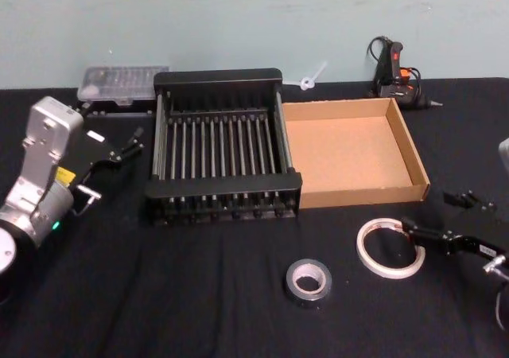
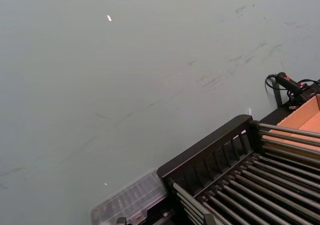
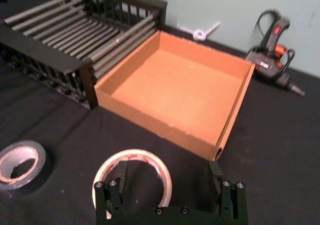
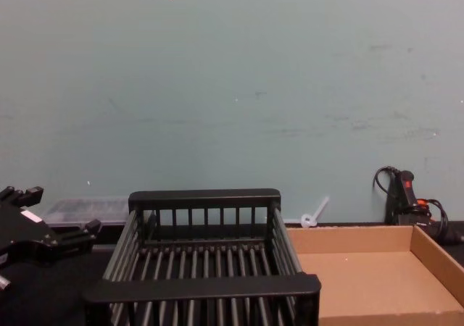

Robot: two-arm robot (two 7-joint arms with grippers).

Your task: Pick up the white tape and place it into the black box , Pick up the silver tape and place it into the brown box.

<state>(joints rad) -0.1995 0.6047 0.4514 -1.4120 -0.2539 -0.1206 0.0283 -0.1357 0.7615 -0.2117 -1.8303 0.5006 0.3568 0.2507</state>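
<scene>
Nothing is placed yet: your right tool is open at the white tape on the worktop; the silver tape lies near. Both boxes (black box, brown box) are empty. Left tool waits, open.

right gripper at white tape, silver tape nearby

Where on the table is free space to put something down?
Bare cloth lies in front of the black box, left of the silver tape. Both boxes are empty, including the brown box. It is crowded where the right end effector meets the white tape.
</scene>
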